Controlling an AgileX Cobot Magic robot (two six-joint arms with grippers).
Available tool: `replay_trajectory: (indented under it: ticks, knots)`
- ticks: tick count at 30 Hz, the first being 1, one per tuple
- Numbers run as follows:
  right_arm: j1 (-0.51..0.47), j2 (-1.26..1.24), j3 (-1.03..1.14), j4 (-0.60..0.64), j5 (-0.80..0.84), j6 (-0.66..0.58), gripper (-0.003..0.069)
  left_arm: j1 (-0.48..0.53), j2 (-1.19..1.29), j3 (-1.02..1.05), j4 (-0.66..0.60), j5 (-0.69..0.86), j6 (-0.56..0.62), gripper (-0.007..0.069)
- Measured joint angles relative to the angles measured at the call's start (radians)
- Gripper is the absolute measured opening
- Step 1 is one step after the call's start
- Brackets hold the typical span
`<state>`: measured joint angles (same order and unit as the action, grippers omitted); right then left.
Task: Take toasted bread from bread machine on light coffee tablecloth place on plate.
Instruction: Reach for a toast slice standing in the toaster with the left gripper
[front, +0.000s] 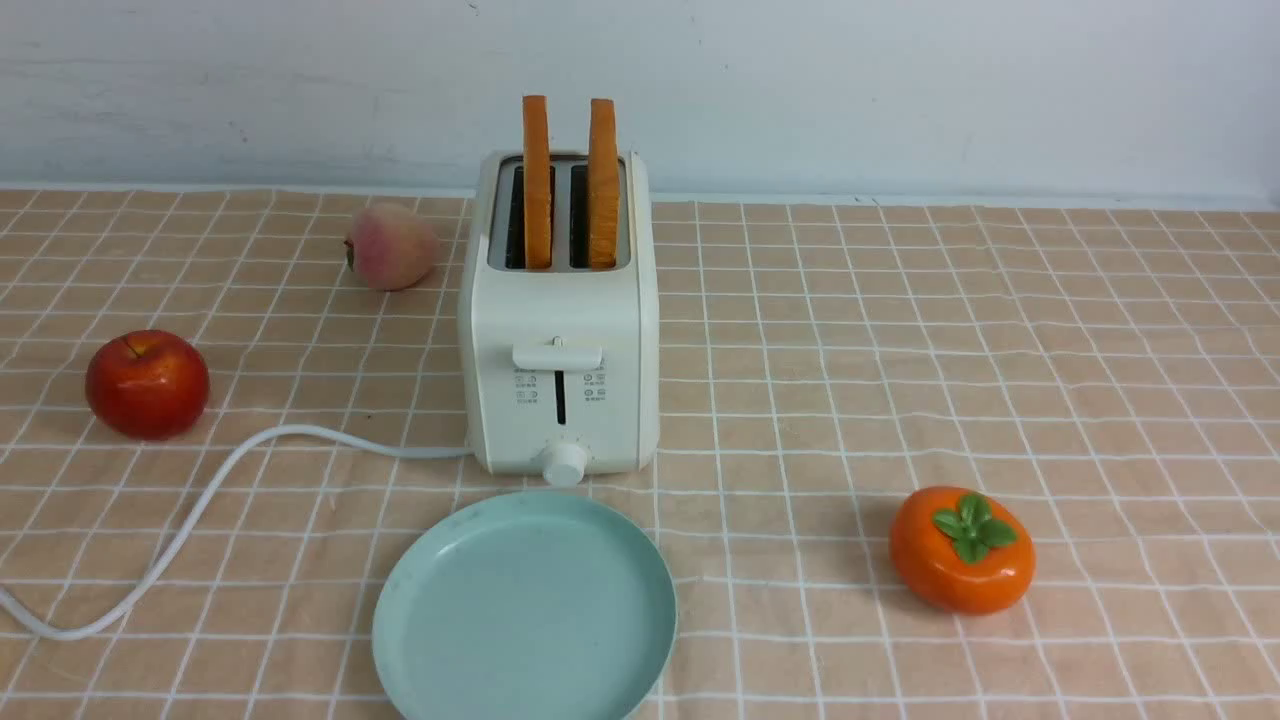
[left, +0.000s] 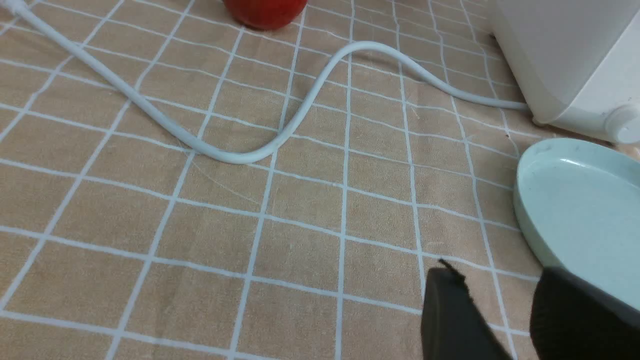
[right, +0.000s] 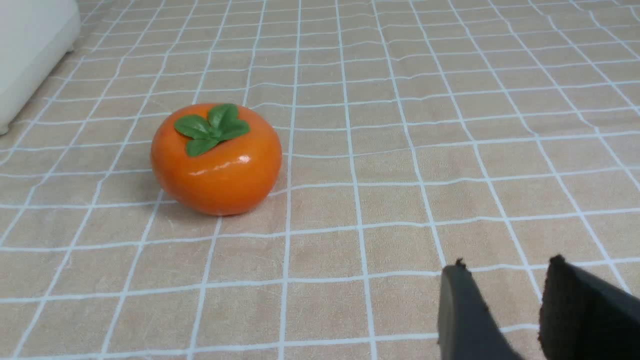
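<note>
Two toast slices, the left slice (front: 537, 180) and the right slice (front: 603, 182), stand upright in the slots of the cream-white bread machine (front: 560, 330) on the peach-tan grid tablecloth (front: 900, 350). The mint-green plate (front: 440, 610) lies empty just in front of it. Neither gripper shows in the front view. In the left wrist view my left gripper (left: 492, 277) is open and empty above the cloth, beside the plate's rim (left: 525, 200), with the toaster's corner (left: 560, 60) beyond. In the right wrist view my right gripper (right: 505, 267) is open and empty above bare cloth.
A red apple (front: 147, 383) and a peach (front: 390, 246) lie left of the toaster. An orange persimmon (front: 962, 548) lies at the front right, also in the right wrist view (right: 216, 165). The white cord (front: 200, 510) snakes off the toaster's left side to the table's front-left edge.
</note>
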<state>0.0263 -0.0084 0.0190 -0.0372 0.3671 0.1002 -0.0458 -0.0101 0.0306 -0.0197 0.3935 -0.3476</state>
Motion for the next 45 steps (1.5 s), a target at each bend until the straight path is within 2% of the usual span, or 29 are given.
replay_trajectory:
  ticks: [24,30,33,35,37,38,45]
  knots:
    - [0.0,0.0,0.0,0.0,0.0,0.0,0.0239,0.0,0.0,0.0,-0.015,-0.03,0.0,0.0239]
    - [0.0,0.0,0.0,0.004,-0.001,0.0,0.0239,0.0,0.0,0.0,-0.18,-0.177,-0.001,0.0239]
    - [0.0,0.0,0.001,0.044,-0.032,0.002,0.0239,0.0,0.0,0.0,-0.253,-0.258,-0.003,0.0239]
    - [0.0,0.0,0.006,0.153,-0.116,0.028,0.0239,0.0,0.0,0.0,-0.338,-0.35,-0.003,0.0239]
    - [0.0,0.0,0.006,0.205,-0.174,0.037,0.0239,0.0,0.0,0.0,-0.372,-0.379,-0.003,0.0239]
    - [0.0,0.0,0.006,0.273,-0.254,0.05,0.0239,0.0,0.0,0.0,-0.43,-0.427,-0.003,0.0239]
    - [0.0,0.0,0.006,0.359,-0.412,0.051,0.0239,0.0,0.0,0.0,-0.651,-0.55,-0.003,0.023]
